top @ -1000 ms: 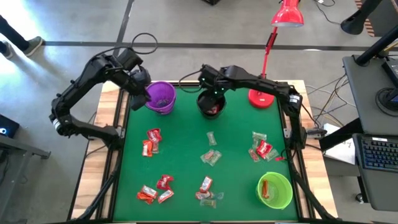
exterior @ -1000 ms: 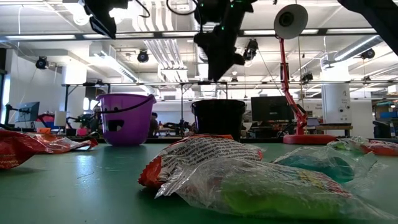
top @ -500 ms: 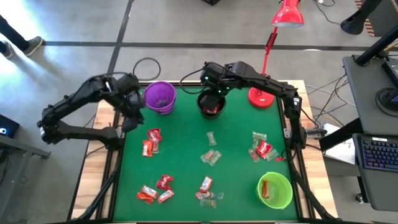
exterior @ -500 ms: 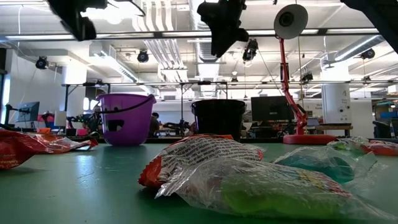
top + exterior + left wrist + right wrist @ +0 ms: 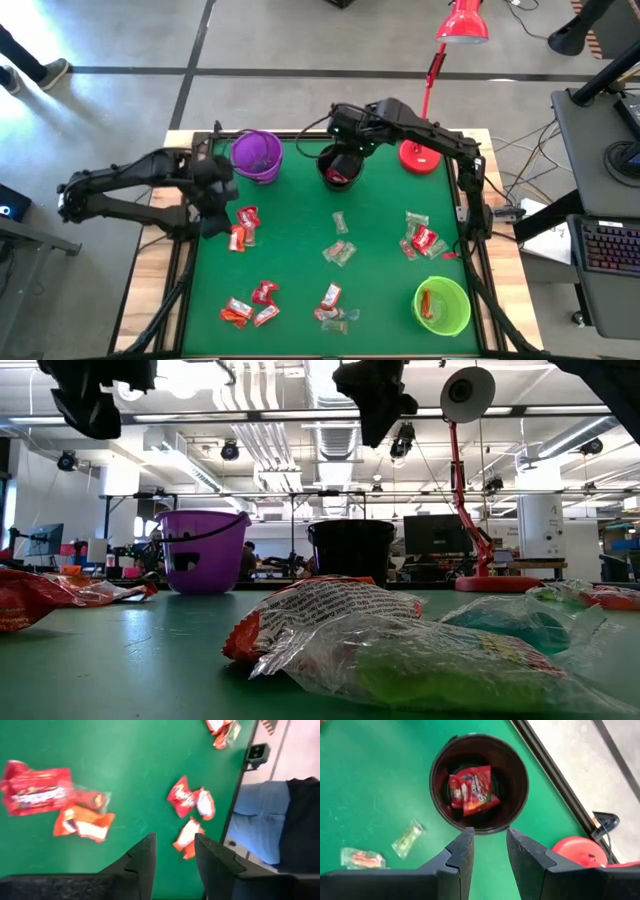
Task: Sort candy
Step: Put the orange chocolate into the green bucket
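The left gripper (image 5: 213, 200), empty with fingers parted, hangs over the counter (image 5: 290, 250) beside red candy (image 5: 243, 226). The right gripper (image 5: 347, 150), fingers apart and empty, hovers above the black cup (image 5: 479, 782) holding two red candies (image 5: 471, 789).

The table (image 5: 300, 290) wears a matt green cloth-like cover over pale wood edges. The candy (image 5: 244, 225) has crinkled, glossy plastic wrappers, some red, some clear. The black cup (image 5: 479, 782) and purple cup (image 5: 257, 156) look like smooth plastic. The lamp (image 5: 420, 155) is glossy red.
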`<action>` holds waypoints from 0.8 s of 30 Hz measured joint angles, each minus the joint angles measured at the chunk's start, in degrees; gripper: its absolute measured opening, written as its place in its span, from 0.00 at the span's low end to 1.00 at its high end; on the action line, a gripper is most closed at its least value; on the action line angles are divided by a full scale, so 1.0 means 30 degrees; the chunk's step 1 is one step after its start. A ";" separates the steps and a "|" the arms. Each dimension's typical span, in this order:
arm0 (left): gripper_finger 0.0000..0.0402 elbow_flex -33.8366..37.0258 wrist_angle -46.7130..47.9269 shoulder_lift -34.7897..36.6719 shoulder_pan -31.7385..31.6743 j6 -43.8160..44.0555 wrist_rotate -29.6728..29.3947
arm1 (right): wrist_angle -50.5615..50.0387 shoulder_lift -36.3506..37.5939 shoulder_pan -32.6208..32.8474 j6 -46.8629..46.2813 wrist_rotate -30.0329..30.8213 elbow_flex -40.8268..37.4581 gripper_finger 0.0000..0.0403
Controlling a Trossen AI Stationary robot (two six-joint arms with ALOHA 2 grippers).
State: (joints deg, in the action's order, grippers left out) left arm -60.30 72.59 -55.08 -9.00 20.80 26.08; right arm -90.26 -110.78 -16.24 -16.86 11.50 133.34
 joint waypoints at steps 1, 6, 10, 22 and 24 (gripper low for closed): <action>0.32 0.0026 -0.0468 -0.0002 0.0568 0.0818 -0.0579 | 0.0052 0.0000 0.0066 0.0049 0.0084 0.0000 0.27; 0.37 0.0031 -0.1376 -0.0039 0.3565 0.4380 -0.3676 | 0.0073 0.0356 0.0541 0.0447 0.0053 0.0000 0.27; 0.36 0.0033 -0.1397 -0.0029 0.6837 0.6078 -0.5556 | 0.0066 0.0913 0.0853 0.0818 0.0047 -0.0022 0.27; 0.34 0.0041 -0.4353 -0.3485 1.3595 0.9857 -0.8864 | 0.0076 0.1639 0.0877 0.1639 0.0040 -0.0036 0.27; 0.34 0.0041 -0.5344 -0.4220 1.3972 1.0555 -0.8868 | 0.0078 0.1672 0.0873 0.1661 0.0040 -0.0036 0.27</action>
State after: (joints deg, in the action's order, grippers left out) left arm -60.18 56.56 -67.74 32.91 52.46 -0.52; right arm -90.03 -105.77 -13.62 -11.87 11.62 133.23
